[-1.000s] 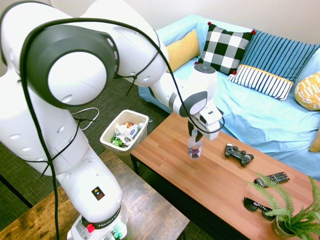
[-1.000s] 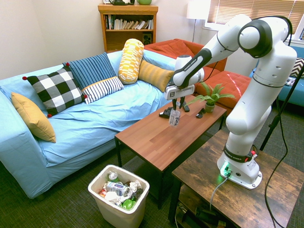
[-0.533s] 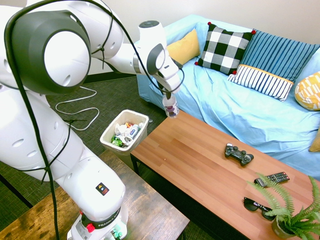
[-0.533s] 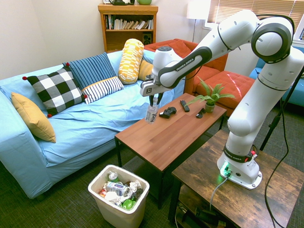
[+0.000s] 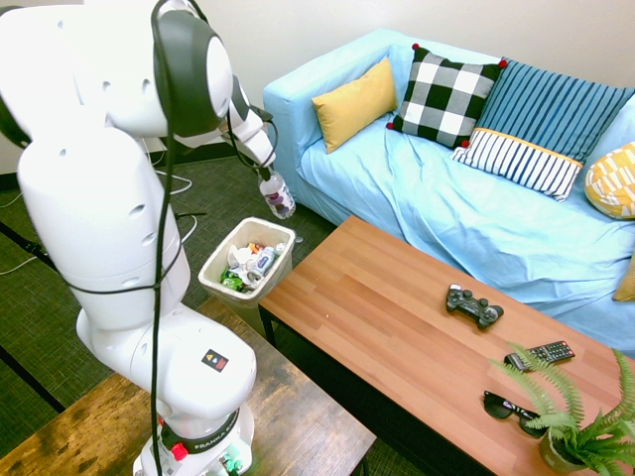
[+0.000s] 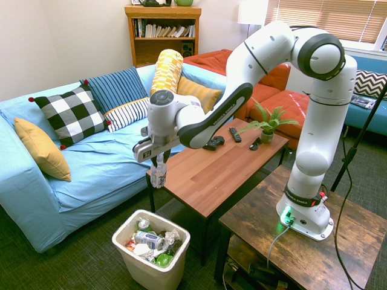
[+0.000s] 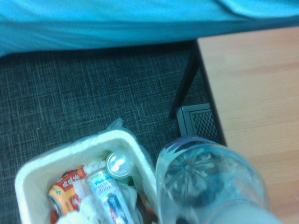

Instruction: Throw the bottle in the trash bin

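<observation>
First exterior view: one coffee table (image 5: 397, 327) carries one game controller (image 5: 473, 304), one remote (image 5: 539, 353) and one pair of sunglasses (image 5: 512, 408) toward its far end. One trash bin (image 5: 247, 263), already littered, stands on the carpet just off the near corner.

Second exterior view: my gripper (image 6: 158, 159) is clamped on the bottle (image 6: 158, 175), which hangs below it, off the table's corner and above the bin.

Wrist view: the bottle's base looms close, beside the bin's rim.

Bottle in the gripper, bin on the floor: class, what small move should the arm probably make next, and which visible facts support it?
Probably a short carry further out over the trash bin before letting go. The bottle hangs upright from the shut gripper, beside the coffee table corner. In the wrist view the bottle sits over the bin's rim rather than its middle, so dropping now might clip the edge.
</observation>
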{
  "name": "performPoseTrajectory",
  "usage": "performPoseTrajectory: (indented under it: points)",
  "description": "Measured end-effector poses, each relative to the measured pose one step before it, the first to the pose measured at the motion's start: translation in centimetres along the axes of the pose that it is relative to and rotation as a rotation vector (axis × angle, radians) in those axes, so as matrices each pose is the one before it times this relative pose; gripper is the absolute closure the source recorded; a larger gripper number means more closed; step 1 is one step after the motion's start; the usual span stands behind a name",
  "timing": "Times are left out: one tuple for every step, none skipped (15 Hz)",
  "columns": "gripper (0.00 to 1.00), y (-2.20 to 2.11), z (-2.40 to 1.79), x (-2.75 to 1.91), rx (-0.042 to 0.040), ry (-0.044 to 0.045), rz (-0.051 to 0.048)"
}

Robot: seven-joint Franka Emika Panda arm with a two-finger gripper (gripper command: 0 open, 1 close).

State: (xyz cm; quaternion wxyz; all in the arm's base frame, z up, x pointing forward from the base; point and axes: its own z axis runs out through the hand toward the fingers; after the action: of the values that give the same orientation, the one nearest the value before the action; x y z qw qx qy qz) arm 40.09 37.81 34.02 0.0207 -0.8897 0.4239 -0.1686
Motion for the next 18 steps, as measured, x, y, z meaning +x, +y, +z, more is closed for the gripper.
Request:
performPoseTrajectory:
  points:
    - [1.00, -0.458, 1.206, -2.035, -0.01114, 0.00202, -0.02386]
    - [1.00, -0.401, 1.477, -1.859, -0.01340, -0.00065, -0.02166]
    - [1.00, -0.402, 1.480, -1.273, -0.01497, 0.00281, -0.01383]
    - [0.00, -0.397, 1.309, -0.859, -0.01588, -0.00109, -0.00860]
    - [0.00, -0.489, 0.968, -0.562, -0.00996, -0.00338, -0.00471]
    - [0.00, -0.429, 0.621, -0.415, -0.00511, -0.00238, -0.00258]
    - [0.00, -0.340, 0.299, -0.374, -0.00205, -0.00061, -0.00230]
    - [0.00, -0.262, 0.135, -0.241, -0.00100, 0.00070, -0.00052]
    - [0.00, -0.172, 0.099, -0.030, -0.00129, -0.00099, 0.00341]
    - [0.00, -0.094, 0.159, 0.310, -0.00345, -0.00017, 0.00762]
    - [0.00, -0.079, 0.200, 0.542, -0.00591, -0.00147, 0.00995]
    - [0.00, -0.088, 0.221, 0.641, -0.00436, 0.00111, 0.00744]
    - [0.00, -0.039, 0.223, 0.501, -0.00425, 0.00040, 0.00803]
    - [0.00, -0.030, 0.150, 0.350, -0.00448, -0.00356, 0.00602]
    - [0.00, -0.034, 0.074, 0.252, -0.00264, -0.00391, 0.00262]
    - [0.00, -0.035, 0.009, 0.254, -0.00322, -0.00495, 0.00237]
    - [0.00, -0.051, -0.061, 0.309, -0.00189, -0.00385, 0.00211]
    - [0.00, -0.060, -0.080, 0.339, -0.00132, -0.00453, 0.00283]
